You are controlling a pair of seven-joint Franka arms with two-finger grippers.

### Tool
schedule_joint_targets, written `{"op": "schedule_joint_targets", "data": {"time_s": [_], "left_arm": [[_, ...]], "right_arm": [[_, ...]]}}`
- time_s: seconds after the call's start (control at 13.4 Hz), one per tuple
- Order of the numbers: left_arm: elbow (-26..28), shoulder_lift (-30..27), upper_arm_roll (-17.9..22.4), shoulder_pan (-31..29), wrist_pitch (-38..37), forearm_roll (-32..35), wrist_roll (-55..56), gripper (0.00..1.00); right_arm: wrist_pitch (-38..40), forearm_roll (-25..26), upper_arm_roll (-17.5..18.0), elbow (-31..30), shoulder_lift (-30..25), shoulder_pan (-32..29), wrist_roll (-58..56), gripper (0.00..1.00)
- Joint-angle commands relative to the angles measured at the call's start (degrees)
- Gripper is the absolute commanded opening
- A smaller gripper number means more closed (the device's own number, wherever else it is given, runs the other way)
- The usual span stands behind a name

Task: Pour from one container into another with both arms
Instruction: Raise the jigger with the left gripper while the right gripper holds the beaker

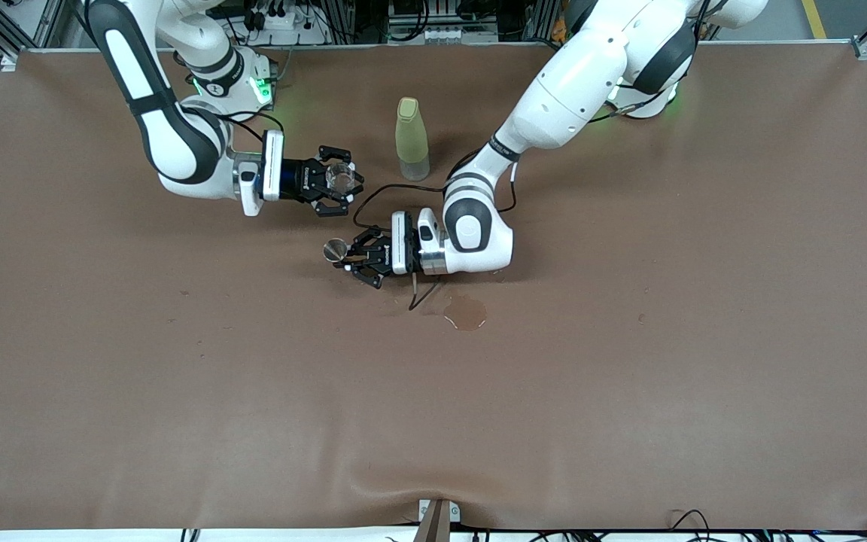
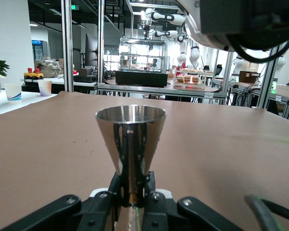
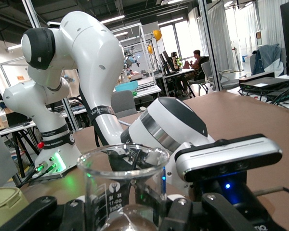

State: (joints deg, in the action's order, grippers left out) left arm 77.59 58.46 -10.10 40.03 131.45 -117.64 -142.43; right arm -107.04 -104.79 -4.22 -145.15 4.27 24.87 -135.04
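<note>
Both containers are already picked up, so the first part of the task looks finished; the pouring itself is, as far as I can judge, not yet done. The right end effector [image 1: 342, 181] is closed around the glass cup [image 1: 340, 177] and holds it upright above the table [image 1: 629, 361], toward the right arm's end. In the right wrist view the glass cup [image 3: 124, 185] stands straight with printed marks on its wall, and I cannot tell if there is liquid inside. The left end effector [image 1: 345, 256] is closed narrowly on the waist of the metal jigger [image 1: 335, 248], which it holds low above the middle of the table. In the left wrist view the metal jigger [image 2: 130, 144] is upright, its round rim on top, and the fingers [image 2: 119, 185] press its thin middle part from both sides. The two containers are near each other but clearly apart, and the cup is not over the jigger, and neither is tilted. What is left, I think, is to bring the cup above the jigger's rim and tip it. The yellow-green bottle [image 1: 412, 139] stands untouched on the table between the two arms. A wet stain [image 1: 466, 312] lies on the table just beside the left arm's wrist, nearer to the front camera.
</note>
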Motion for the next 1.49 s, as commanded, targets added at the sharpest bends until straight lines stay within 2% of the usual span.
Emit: {"op": "schedule_joint_targets", "data": {"time_s": [0.0, 0.37, 1.42], "left_arm": [[-1.4, 0.5, 0.5, 0.9, 0.8, -2.2, 0.2, 0.0], [-1.3, 0.4, 0.5, 1.0, 0.8, -2.9, 0.3, 0.0], [1.6, -0.4, 0.6, 0.2, 0.3, -2.2, -0.2, 0.0]], "right_arm": [[-0.3, -1.9, -0.3, -1.7, -1.9, 1.1, 4.9, 0.0], [-0.2, -1.9, -0.2, -1.7, -2.0, 1.7, 16.4, 0.0], [-0.5, -2.1, 0.3, -1.3, -2.4, 0.8, 33.1, 0.0]]}}
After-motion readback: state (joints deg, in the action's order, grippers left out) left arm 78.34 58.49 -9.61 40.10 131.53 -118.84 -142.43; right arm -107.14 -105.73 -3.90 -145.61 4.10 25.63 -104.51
